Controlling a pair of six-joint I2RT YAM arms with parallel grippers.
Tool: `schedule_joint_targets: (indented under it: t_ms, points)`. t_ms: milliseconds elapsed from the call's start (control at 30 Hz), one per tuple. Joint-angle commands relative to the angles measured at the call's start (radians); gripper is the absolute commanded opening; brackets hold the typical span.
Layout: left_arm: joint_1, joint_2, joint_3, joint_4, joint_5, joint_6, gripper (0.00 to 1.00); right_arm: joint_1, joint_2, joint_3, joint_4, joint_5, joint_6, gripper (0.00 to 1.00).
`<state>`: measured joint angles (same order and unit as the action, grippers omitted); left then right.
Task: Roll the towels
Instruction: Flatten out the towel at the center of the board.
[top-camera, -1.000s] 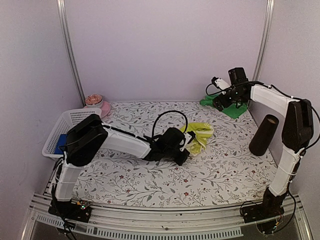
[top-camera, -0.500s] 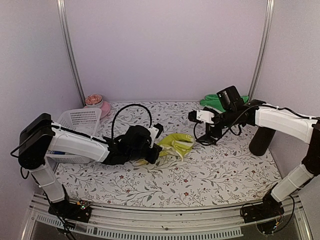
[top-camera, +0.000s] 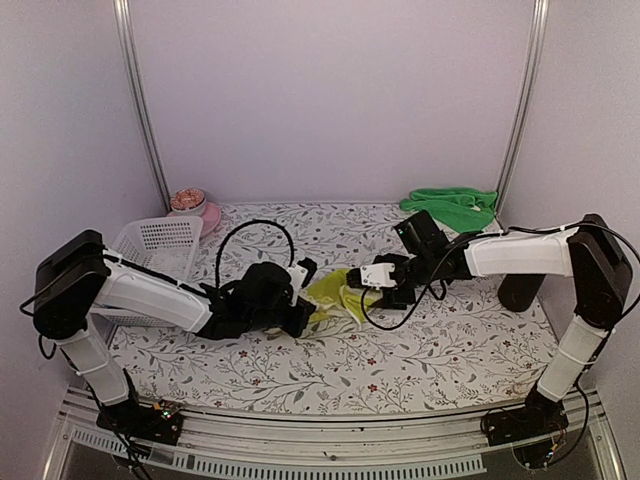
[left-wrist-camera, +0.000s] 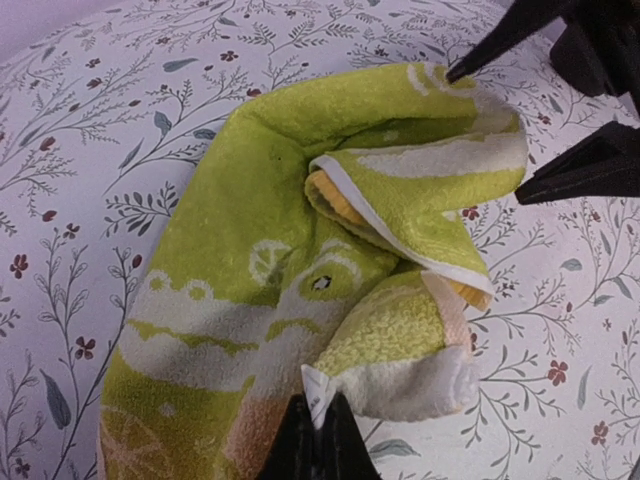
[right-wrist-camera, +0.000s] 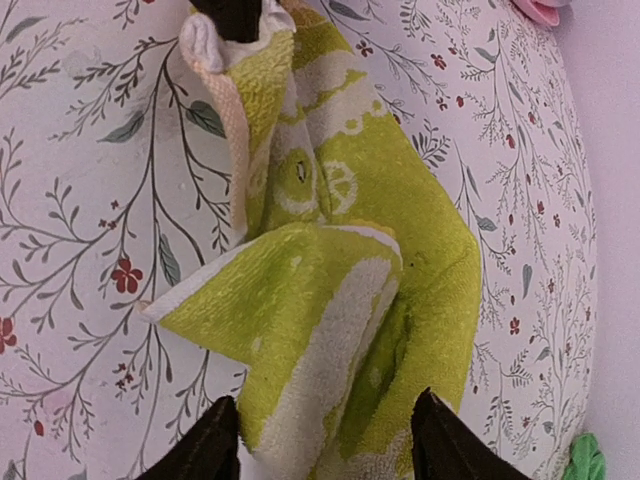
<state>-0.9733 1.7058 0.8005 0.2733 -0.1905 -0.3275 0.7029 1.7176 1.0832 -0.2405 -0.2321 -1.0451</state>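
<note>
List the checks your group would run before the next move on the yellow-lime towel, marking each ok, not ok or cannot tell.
1. Left claw shut on a corner of the yellow-lime patterned cloth towel: ok.
2. Right claw open astride the towel's opposite end: ok.
3. Towel spread flat for rolling: not ok, bunched and folded.
4. Plain green cloth towel apart from the yellow one: ok.
5. Right claw touching the cloth yet: cannot tell.

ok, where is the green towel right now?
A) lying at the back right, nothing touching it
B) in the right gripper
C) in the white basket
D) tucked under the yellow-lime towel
A: the green towel lies alone at the back right, while the right gripper stands open over the yellow-lime towel mid-table.
</note>
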Motion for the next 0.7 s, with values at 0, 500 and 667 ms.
schedule_joint_targets:
  t_ms: [0,500,667]
  points:
    - [0.026,-0.043,-0.032,0.052,0.009,-0.015,0.00,0.026,0.021,0.007,0.042,0.015,-0.007,0.36]
    - [0.097,-0.341,-0.157,0.009,-0.032,0.048,0.00,-0.122,-0.054,0.118,0.064,0.091,0.182,0.02]
    - [0.104,-0.372,-0.198,-0.008,-0.021,0.046,0.00,-0.201,-0.052,0.118,0.083,0.172,0.209,0.02]
